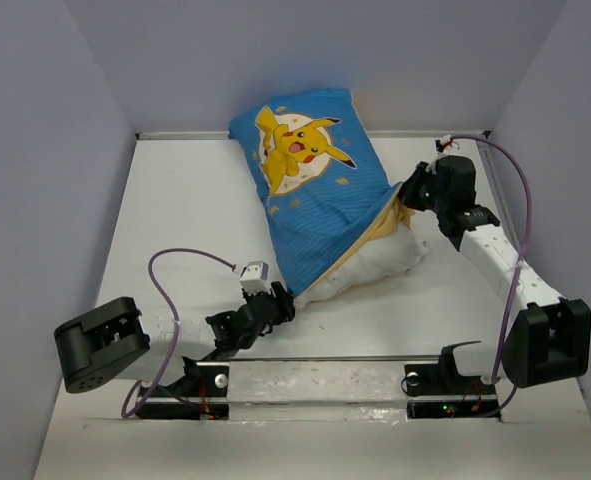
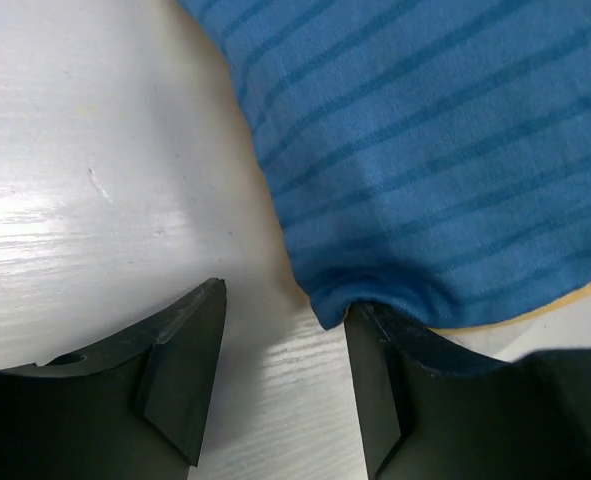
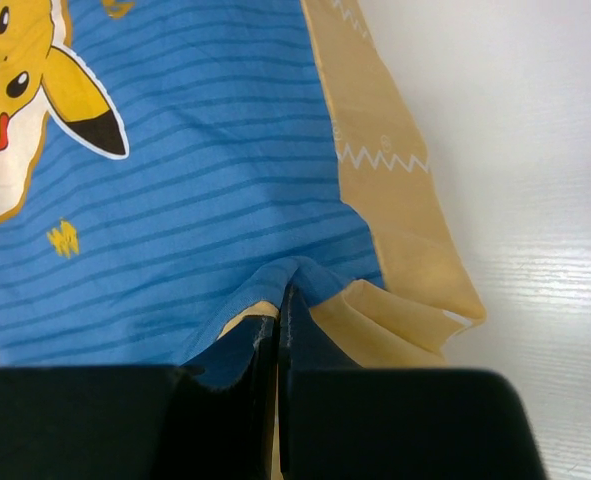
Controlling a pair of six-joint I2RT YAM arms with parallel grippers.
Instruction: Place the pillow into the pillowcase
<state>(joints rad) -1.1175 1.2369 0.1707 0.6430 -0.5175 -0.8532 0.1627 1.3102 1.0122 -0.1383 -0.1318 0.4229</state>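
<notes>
The pillowcase, blue with a Pikachu, lies diagonally on the white table, bulging with the pillow inside it. The white pillow sticks out of the open near-right end, with a yellow lining edge beside it. My right gripper is shut on the pillowcase's blue hem at the opening; the yellow side folds to its right. My left gripper is open at the near-left corner. In the left wrist view the blue corner rests against my right finger, with its tip between the jaws.
The white table is walled by grey panels at the back and sides. A metal rail with both arm bases runs along the near edge. A purple cable loops left of the left arm; another runs along the right arm.
</notes>
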